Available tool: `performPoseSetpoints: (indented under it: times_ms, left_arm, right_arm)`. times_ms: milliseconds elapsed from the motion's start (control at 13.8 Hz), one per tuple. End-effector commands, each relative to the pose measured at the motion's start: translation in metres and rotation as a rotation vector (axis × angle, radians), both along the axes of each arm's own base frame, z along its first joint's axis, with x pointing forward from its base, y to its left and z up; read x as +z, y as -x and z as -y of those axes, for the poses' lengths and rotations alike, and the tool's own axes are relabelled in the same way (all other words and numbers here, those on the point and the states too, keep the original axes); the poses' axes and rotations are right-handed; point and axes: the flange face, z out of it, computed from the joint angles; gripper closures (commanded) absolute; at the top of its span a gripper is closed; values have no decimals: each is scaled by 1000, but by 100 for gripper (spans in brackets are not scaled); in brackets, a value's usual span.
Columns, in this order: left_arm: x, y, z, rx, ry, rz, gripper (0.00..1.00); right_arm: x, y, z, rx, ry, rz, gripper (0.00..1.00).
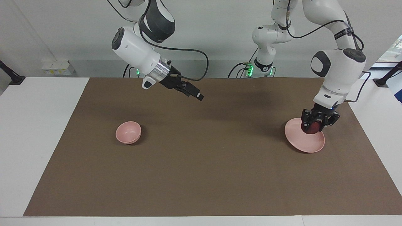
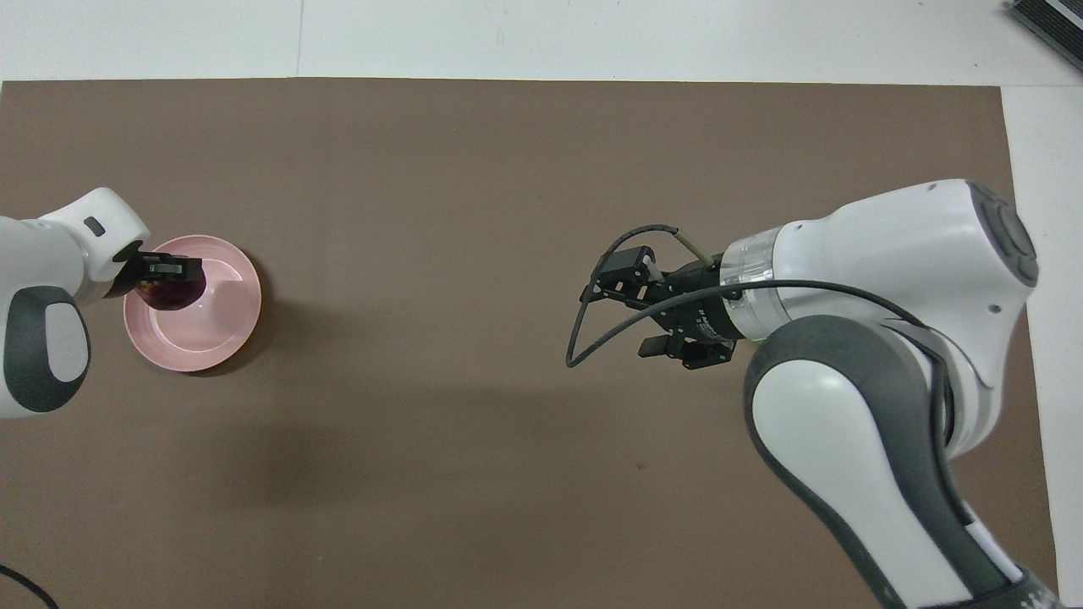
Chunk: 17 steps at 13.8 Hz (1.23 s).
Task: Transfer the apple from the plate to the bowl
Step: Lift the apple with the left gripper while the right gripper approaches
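Overhead view showed your left gripper [image 2: 169,283] clamped on the apple [image 2: 167,294] over the plate [image 2: 222,326] near the mat's edge; right gripper [image 2: 630,309] hung open.

mat between plate [image 1: 306,145] and bowl [image 1: 128,133]: bare
over the bowl: right arm, hiding it from overhead
over mid-mat: right gripper [image 1: 195,94] hangs, arm slanting in

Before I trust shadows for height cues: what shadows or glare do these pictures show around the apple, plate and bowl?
Facing view: the bowl and plate each cast a thin dark shadow on the mat; soft blotches lie under the arms. Overhead view: the apple, shut in the left gripper, sits dark over the plate rim; a broad faint shadow spreads nearer the robots; no strong glare.
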Motion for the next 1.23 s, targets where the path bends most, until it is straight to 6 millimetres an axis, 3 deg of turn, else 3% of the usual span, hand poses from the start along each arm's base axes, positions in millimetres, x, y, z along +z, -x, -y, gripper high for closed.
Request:
performPoseSetpoints:
  times_ms: [0, 362, 506, 579, 868, 1157]
  left_arm:
    - [7, -6, 36, 61, 150, -5, 100]
    - [24, -4, 117, 123, 472, 45, 100]
    - [25, 1, 140, 147, 580, 26, 100]
    - [27, 5, 156, 144, 617, 17, 100]
    - [31, 16, 192, 166, 748, -12, 100]
    - [33, 23, 215, 140, 771, -25, 100]
  right_arm:
    - [9, -15, -6, -186, -104, -107, 0]
    - [-1, -54, -28, -374, -220, -329, 0]
    - [-23, -57, -38, -415, -213, -385, 0]
    - [-27, -52, -56, -408, -224, -395, 0]
    - [-41, -48, -75, -402, -211, -403, 0]
    - [-44, -48, -80, -406, -208, -386, 0]
